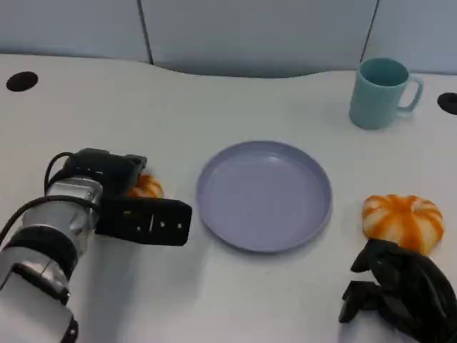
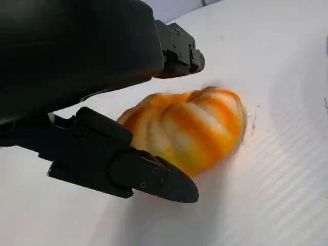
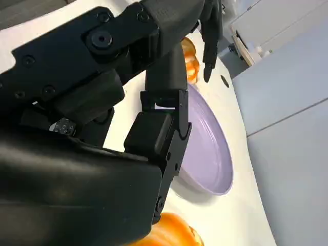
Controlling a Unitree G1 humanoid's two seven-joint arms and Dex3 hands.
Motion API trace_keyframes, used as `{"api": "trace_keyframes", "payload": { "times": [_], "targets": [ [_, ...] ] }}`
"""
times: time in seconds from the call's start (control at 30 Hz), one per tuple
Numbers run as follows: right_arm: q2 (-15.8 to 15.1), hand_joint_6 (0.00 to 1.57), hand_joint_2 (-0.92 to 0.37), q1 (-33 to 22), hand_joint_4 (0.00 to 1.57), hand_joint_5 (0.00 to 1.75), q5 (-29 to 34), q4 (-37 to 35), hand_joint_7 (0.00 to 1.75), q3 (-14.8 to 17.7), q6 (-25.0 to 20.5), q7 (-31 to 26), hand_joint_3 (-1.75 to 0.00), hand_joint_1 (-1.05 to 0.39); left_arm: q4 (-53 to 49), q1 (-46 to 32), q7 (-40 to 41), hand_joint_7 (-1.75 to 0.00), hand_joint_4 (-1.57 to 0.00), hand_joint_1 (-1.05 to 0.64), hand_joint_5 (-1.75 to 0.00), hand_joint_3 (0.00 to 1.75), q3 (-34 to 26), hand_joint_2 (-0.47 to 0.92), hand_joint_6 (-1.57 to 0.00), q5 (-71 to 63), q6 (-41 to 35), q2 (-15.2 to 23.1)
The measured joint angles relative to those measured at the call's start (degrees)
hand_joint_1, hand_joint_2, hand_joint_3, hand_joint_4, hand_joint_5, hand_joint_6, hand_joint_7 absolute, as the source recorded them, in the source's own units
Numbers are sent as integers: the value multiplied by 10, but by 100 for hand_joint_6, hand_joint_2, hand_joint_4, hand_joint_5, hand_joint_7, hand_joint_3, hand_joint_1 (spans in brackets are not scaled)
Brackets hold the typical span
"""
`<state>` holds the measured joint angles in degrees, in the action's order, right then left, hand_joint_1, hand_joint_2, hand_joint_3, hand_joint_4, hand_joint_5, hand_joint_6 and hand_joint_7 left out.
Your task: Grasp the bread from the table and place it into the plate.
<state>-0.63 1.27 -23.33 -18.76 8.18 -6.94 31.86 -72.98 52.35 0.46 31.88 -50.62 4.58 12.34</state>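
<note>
Black fingers (image 2: 138, 177) of the left hand (image 1: 132, 204) are spread around, not yet clamped on, the bread (image 2: 189, 128), which is left on the tabletop (image 1: 214, 100) beside the plate (image 1: 264, 194).

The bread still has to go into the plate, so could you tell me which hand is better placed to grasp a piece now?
Left. The left hand already brackets the bread with fingers on both sides, while the right hand rests short of the other bread.
</note>
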Motion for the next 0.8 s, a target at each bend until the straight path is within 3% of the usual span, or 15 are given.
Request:
{"api": "trace_keyframes", "payload": {
  "times": [0.23,0.8],
  "targets": [
    [-1,116,-77,-9,141,85,-1,14,91,0,-4,0,0,-87,-26,17,14,0,-3,-69,0,1,19,84,-12,5,-13,-16],
    [-4,118,-76,-56,139,88,-18,81,92,-1,-36,-3,0,-85,-47,18,4,-1,-15,-54,-4,0,40,83,-21,27,-29,-35]
  ]
}}
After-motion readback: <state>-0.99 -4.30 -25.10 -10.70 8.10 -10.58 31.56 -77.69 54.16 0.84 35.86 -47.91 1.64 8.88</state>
